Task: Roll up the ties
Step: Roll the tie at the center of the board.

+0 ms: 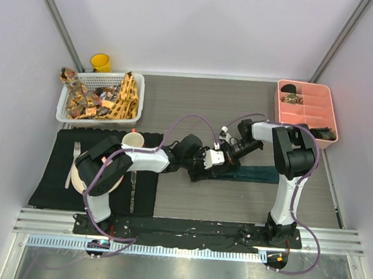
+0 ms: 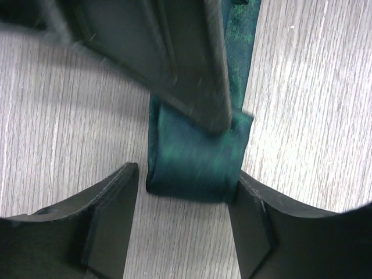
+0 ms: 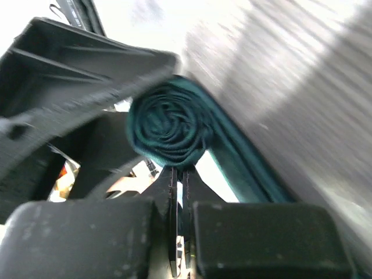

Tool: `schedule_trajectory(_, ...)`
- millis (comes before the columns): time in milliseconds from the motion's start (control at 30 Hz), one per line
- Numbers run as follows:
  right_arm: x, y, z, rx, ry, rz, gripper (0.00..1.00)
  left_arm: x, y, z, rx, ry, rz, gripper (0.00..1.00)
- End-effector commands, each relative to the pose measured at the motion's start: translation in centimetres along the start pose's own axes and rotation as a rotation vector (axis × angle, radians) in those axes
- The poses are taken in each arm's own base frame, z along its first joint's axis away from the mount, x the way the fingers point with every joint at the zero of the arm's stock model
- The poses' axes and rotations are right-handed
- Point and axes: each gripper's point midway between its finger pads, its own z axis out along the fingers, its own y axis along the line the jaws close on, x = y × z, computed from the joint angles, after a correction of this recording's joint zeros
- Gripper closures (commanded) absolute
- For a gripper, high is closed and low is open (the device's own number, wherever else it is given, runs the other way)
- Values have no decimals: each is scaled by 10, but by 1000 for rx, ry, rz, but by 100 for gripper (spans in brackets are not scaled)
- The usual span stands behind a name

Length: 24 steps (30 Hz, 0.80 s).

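Note:
A dark teal tie (image 1: 258, 174) lies flat on the table, running right from the centre. Its left end is wound into a roll (image 2: 195, 157), which shows as a spiral in the right wrist view (image 3: 168, 128). My right gripper (image 3: 180, 174) is shut, pinching the roll's edge; in the top view it (image 1: 218, 158) sits at the roll. My left gripper (image 2: 186, 203) is open with one finger on each side of the roll, and it also shows in the top view (image 1: 197, 168). Yellow-orange and brownish patterned snack packets lie in a basket at the back left.
The white basket (image 1: 102, 76) stands at the back left with a yellow cup (image 1: 101, 62) behind it. A pink divided tray (image 1: 305, 113) is at the back right. A black placemat (image 1: 61, 168) at the left holds a plate, fork and mug (image 1: 133, 139).

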Motion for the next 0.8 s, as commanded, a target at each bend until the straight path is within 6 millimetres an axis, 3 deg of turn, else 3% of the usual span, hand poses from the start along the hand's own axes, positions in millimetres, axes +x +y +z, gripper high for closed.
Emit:
schedule_trajectory(0, 2, -60, 2, 211, 15, -45, 99, -1, -10, -9, 43, -11, -16, 33)
schedule_trajectory(167, -9, -75, 0, 281, -10, -31, 99, -30, -9, -5, 72, -109, 7, 29)
schedule_trajectory(433, -12, -83, 2, 314, -4, 33, 99, -53, -3, 11, 108, -170, 80, 28)
schedule_trajectory(600, -10, -81, 1, 311, 2, 39, 99, -49, 9, 10, 65, -102, 140, 28)
schedule_trajectory(767, -8, -80, 1, 304, 10, 35, 99, -22, 15, -13, 83, 10, 254, 26)
